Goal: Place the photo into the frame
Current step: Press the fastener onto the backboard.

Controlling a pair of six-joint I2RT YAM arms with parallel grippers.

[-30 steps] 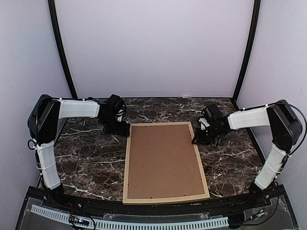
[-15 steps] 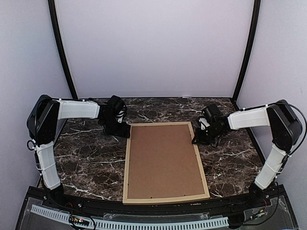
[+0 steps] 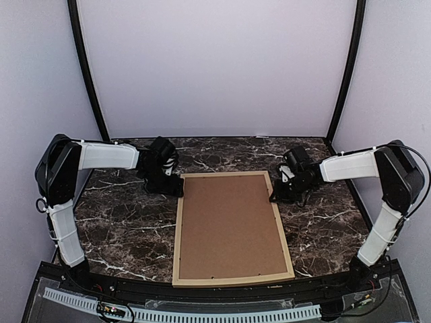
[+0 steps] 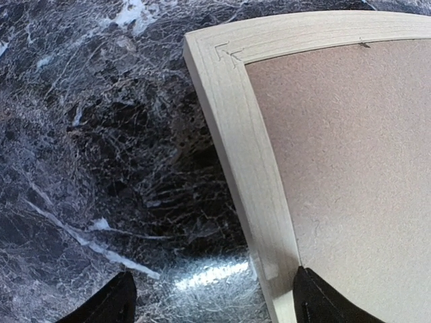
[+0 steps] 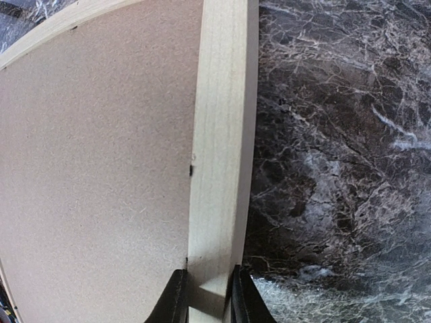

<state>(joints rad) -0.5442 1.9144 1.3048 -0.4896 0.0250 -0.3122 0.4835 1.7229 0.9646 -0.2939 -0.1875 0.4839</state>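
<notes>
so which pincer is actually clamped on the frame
The right pincer: its fingers are closed on the right rail of the frame. The left pincer is spread wide around the left rail, not clamped.

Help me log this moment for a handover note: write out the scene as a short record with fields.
frame: lying flat, back side up, on the marble table
backing board: brown, seated inside the frame
photo: not visible in any view
left pincer: open, straddling the frame's left rail near its far corner
right pincer: closed on the frame's right rail, one finger on each side
</notes>
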